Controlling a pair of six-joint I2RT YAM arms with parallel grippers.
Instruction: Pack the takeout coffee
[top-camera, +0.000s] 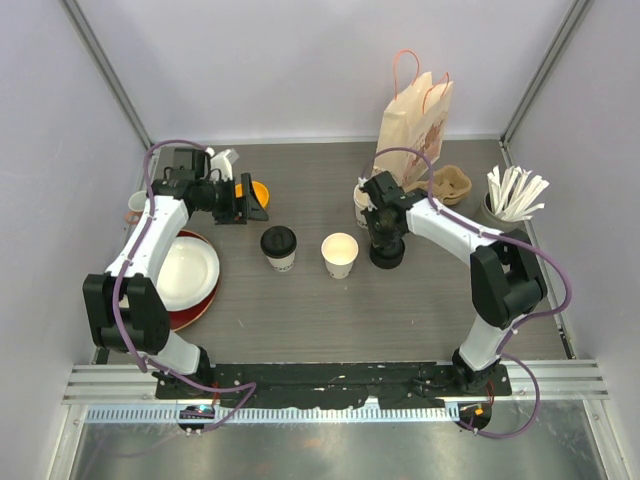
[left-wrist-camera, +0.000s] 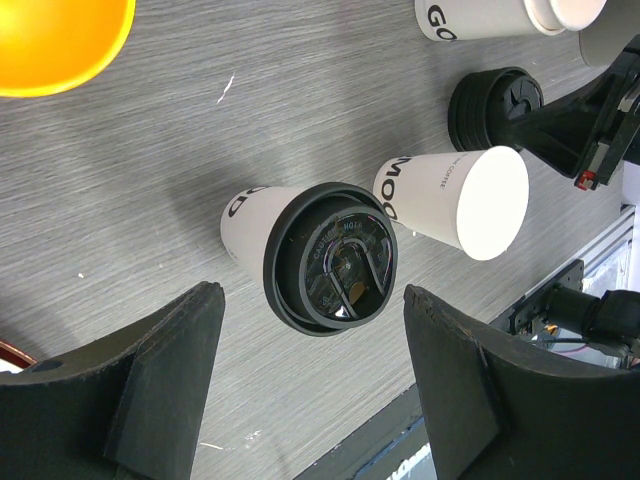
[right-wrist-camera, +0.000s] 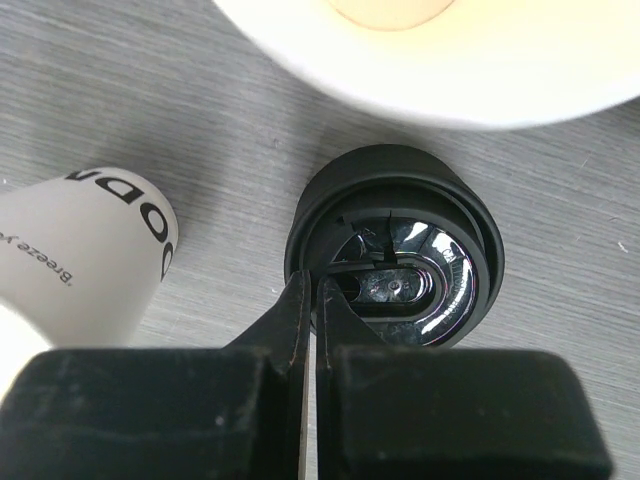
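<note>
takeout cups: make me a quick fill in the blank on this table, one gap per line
The covered cup wears a lid coloured ____.
The closed claw over the loose lid belongs to the ____ arm.
The left claw stands ____, holding nothing.
The bowl by the left claw is ____.
Missing words: black; right; open; orange.

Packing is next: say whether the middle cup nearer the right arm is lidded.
Unlidded: cup shows its pale inside; a black lid lies beside it.
</note>
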